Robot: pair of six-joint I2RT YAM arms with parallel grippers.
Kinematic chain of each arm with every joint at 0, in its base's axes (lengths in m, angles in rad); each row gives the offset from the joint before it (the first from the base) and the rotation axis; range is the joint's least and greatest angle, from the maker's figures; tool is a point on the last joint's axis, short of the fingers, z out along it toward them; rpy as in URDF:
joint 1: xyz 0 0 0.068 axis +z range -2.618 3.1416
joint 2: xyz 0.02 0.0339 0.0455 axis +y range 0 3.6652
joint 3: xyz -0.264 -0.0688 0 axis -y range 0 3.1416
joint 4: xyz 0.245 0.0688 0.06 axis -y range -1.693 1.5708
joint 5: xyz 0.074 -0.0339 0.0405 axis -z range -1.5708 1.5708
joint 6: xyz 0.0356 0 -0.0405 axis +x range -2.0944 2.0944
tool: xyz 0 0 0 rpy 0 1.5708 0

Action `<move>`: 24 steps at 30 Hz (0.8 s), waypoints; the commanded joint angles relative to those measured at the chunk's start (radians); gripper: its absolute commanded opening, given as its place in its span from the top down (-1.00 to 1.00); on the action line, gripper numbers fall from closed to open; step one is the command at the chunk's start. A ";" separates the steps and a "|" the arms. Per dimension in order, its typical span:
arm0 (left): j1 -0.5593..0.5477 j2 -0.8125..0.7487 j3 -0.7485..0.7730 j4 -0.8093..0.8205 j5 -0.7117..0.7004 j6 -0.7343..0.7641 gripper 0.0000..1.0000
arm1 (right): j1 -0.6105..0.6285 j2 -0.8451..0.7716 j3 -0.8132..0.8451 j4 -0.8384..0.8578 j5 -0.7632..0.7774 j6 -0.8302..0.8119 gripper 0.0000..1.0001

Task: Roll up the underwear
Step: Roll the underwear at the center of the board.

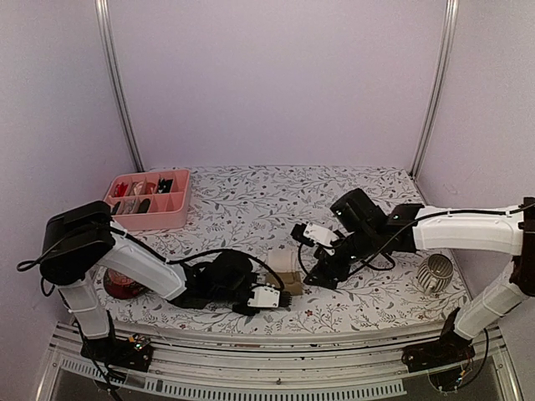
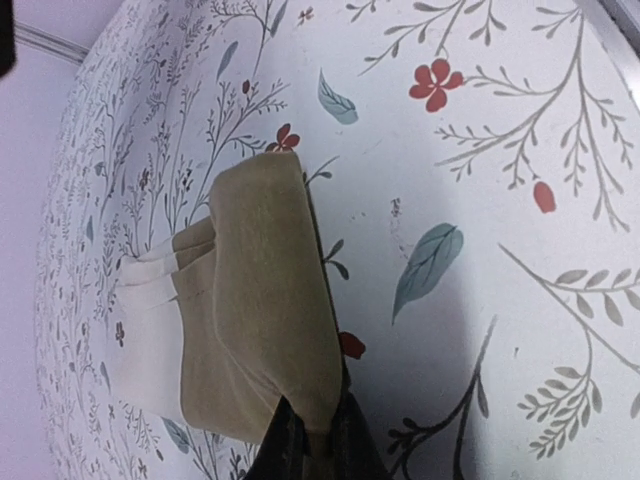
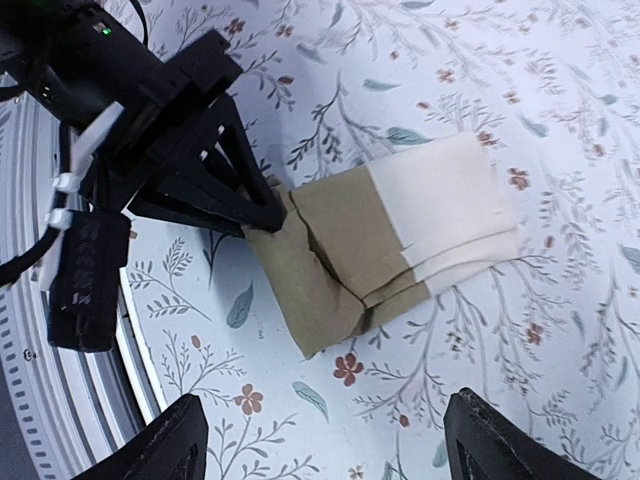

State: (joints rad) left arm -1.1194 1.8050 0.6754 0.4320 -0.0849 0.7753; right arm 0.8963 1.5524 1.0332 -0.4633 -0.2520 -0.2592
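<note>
- Though folded flat and not yet rolled: tan-beige soft cloth underwear with a pale cream band [image 3: 390, 240], lying on the white tablecloth printed with leaves and red flowers [image 3: 560, 100], close to the table's near edge, between the two arms.
- Left black two-finger gripper [image 2: 312, 445]: pressed together on the tan end of the underwear, pinching a fold of cloth low against the tablecloth.
- Right black two-finger gripper [image 3: 325, 455]: spread wide, hovering above the garment, touching nothing.
- Pale band end pointing away from the left gripper, with layered edges showing there.
- Likely handling: light and limp, with no stiffness; apt to slide on the tablecloth and to spring open once let go; not fragile.
- Best hold, by judgement: the pinched tan end as the start of the roll, with the free fingers pressing down the pale band end to stop the cloth dragging.
- Risk: layers slipping apart, giving a loose or crooked roll.
- Well apart from the garment: pink plastic compartment tray [image 1: 150, 221] at back left; ribbed metallic cup [image 1: 435, 276] at right.
</note>
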 commanded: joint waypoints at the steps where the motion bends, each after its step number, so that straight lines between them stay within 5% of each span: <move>1: 0.049 0.032 0.080 -0.265 0.138 -0.092 1.00 | 0.012 -0.203 -0.172 0.178 0.226 0.067 -0.68; 12: 0.172 0.078 0.257 -0.541 0.405 -0.185 1.00 | 0.270 -0.399 -0.394 0.492 0.524 -0.077 -0.70; 24: 0.292 0.267 0.496 -0.834 0.702 -0.233 1.00 | 0.421 -0.137 -0.390 0.630 0.619 -0.277 -0.61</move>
State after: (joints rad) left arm -0.8665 1.9846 1.1320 -0.2035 0.5140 0.5709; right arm 1.2858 1.3411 0.6308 0.0971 0.3065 -0.4480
